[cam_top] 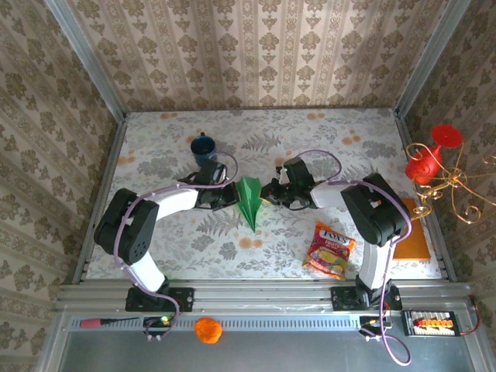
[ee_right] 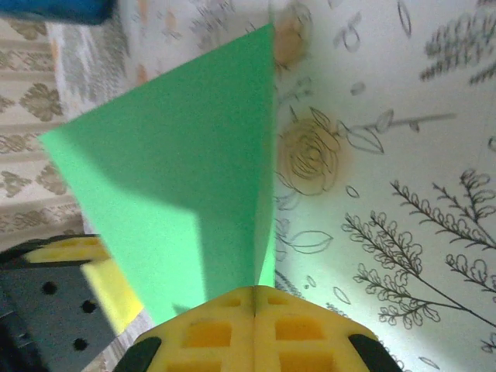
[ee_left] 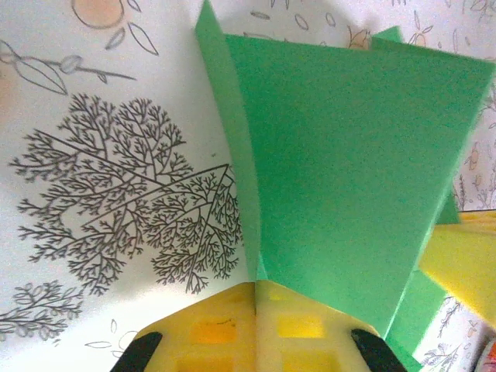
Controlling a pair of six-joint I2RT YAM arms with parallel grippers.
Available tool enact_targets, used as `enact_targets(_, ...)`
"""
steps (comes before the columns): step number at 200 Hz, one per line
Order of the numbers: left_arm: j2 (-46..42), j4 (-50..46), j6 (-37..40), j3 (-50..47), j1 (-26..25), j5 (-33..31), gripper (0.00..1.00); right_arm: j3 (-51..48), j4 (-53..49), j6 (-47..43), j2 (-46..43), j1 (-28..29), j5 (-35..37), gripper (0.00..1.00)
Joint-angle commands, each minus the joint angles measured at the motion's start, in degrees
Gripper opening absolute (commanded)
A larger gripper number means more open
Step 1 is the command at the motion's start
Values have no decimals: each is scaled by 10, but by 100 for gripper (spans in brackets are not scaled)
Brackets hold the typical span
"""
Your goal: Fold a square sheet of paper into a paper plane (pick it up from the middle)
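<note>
Green paper plane (cam_top: 249,203) was thin, limp; left gripper (ee_left: 256,301) and right gripper (ee_right: 256,304) were closed, apparently pinching opposite wing edges.

snack packet (cam_top: 329,249), label reading "Fox's Fruits"

R pincer (ee_right: 256,298) at btm centre, yellow pads pressed tog., nipping lower edge of green paper plane (ee_right: 186,170), flap standing up to top of frame & tapering left, floral-print worktop (ee_right: 387,155) on right, blurry blue obj. (ee_right: 54,9) top-left corner, patterned wallpaper (ee_right: 31,101) at left
</note>
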Motion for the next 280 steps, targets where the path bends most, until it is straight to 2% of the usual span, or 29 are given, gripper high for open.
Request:
enact_targets(1,-34,4,14,-7,13,1,0,-5,-18,-6,-30,-9,-1,2)
enact_targets(44,-48,60,-5,-45,31,16,0,-17,-20,-7,-37,-16,16,2)
enact_targets(136,8,91,3,-41,31,51,0,-3,-30,-25,16,-17,11,7)
enact_targets(165,17,79,10,-31,30,55,1,11,-65,-35,15,-16,12,13)
enact_targets(202,20,65,15,-18,25,56,0,11,-110,-56,-27,-16,26,33)
enact_targets(229,18,57,11,-14,23,54,0,10,-162,-76,-62,-1,53,35)
enact_targets(248,13,46,11,-11,22,47,1,7,-209,-84,-85,21,101,35)
enact_targets(280,10,42,11,-10,20,43,0,10,-226,-84,-101,64,132,33)
